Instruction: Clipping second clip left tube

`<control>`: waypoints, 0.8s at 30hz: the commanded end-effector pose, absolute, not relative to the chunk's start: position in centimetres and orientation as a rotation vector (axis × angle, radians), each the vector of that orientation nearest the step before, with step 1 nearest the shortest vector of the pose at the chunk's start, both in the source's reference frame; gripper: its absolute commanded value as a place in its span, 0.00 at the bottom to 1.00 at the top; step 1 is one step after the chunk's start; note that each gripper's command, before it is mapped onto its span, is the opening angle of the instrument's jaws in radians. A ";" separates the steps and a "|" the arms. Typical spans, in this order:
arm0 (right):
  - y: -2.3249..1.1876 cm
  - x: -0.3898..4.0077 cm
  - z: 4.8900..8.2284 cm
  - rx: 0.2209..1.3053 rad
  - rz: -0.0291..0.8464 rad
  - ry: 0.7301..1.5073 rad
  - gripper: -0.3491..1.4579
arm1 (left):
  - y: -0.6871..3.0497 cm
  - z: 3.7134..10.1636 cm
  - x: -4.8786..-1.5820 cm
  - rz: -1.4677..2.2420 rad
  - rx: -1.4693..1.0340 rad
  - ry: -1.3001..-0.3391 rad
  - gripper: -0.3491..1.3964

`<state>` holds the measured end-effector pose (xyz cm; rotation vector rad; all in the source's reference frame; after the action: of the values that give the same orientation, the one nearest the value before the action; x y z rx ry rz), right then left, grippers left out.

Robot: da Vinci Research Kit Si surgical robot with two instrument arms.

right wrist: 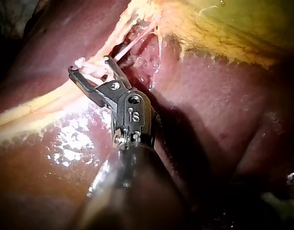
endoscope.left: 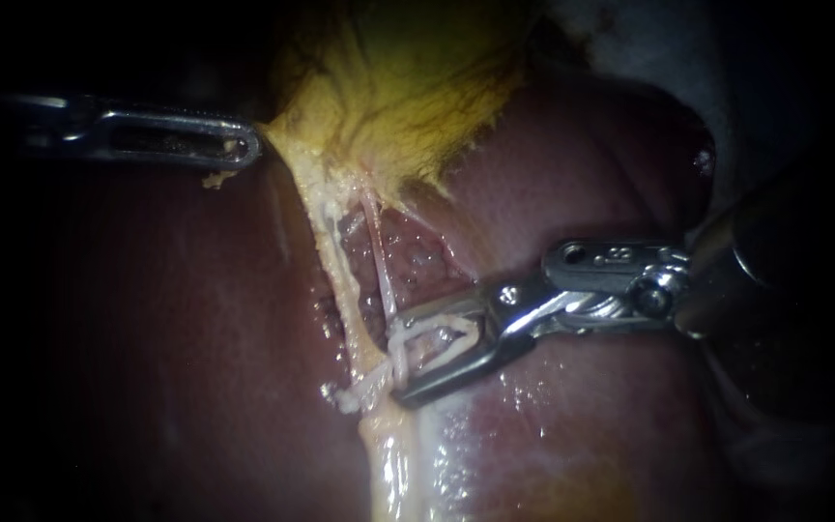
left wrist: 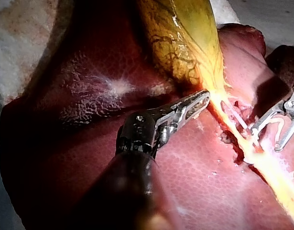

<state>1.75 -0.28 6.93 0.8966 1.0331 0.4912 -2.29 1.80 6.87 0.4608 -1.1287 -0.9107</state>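
Note:
My left instrument point(endoscope.left: 244, 150) comes in from the upper left, its jaws shut on the edge of the yellow gallbladder point(endoscope.left: 408, 87) and holding it taut. In the left wrist view the same jaws point(left wrist: 203, 99) pinch that edge of the gallbladder point(left wrist: 185, 38). A thick pale left tube point(endoscope.left: 340, 261) and a thinner right tube point(endoscope.left: 385, 275) run down from the gallbladder and meet lower down. There my right instrument point(endoscope.left: 401, 360) stands open, one jaw on each side of the pale strands. The right wrist view shows its jaws point(right wrist: 89, 65) straddling the pale tube point(right wrist: 91, 71). An open white V-shaped clip sits inside them.
Dark red liver point(endoscope.left: 176, 319) lies under everything and glistens wet below the right instrument. A small whitish lump point(endoscope.left: 340, 398) sits on the strand beside the lower jaw's tip. A yellow-white band of tissue point(endoscope.left: 388, 464) runs on downward. White cloth point(endoscope.left: 649, 48) shows at the far upper right.

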 end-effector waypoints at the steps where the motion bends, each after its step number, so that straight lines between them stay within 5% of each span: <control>1: -0.29 1.78 6.96 0.891 0.495 1.033 0.46 | 1.80 6.88 -2.30 -0.911 0.461 -1.129 0.00; 24: -0.29 1.89 7.66 0.817 0.526 0.981 0.46 | 1.80 6.90 -2.30 -0.910 0.459 -1.129 0.00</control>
<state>1.89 -0.29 7.67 0.8166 0.9808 0.5264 -2.30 1.80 6.90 0.4595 -1.1287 -0.9104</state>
